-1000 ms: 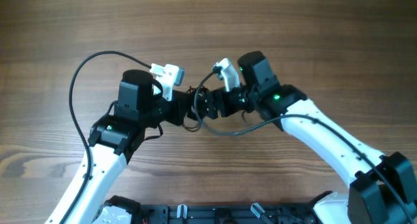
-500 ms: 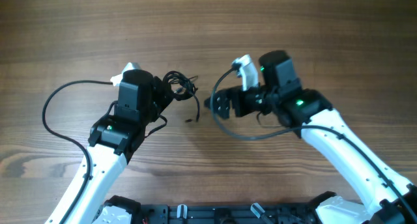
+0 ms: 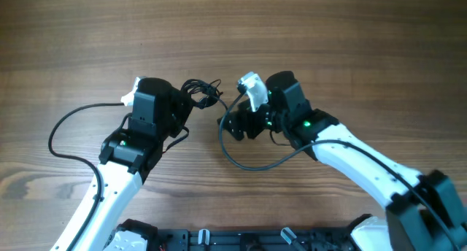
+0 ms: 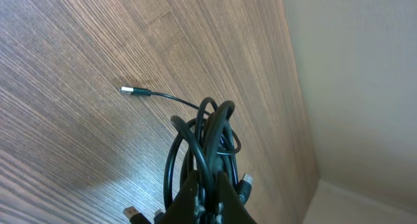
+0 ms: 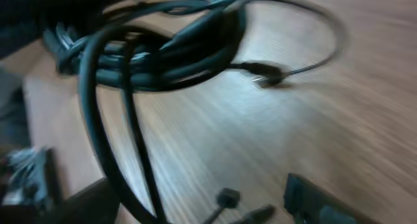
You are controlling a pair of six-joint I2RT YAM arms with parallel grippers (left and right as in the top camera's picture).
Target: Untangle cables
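The cables (image 3: 201, 89) are a tangled bundle of thin black cords. My left gripper (image 3: 187, 102) is shut on the bundle; in the left wrist view the loops (image 4: 208, 136) rise from between its fingers (image 4: 208, 196). One strand runs out to a silver plug (image 4: 128, 90) hanging above the wood. My right gripper (image 3: 230, 125) is open just right of the bundle. In the blurred right wrist view the bundle (image 5: 156, 51) fills the upper left, and small plug ends (image 5: 226, 199) dangle between the spread fingers (image 5: 202, 208).
The wooden table (image 3: 350, 39) spans the view. The left arm's thick black wire (image 3: 64, 127) loops out to the left. The right arm's thick wire (image 3: 252, 165) sags in a loop below its gripper. The robot base (image 3: 241, 238) is at the front edge.
One second ago both grippers met at the bundle. They then pulled apart with the bundle in the left gripper. The right gripper has now moved back left towards it.
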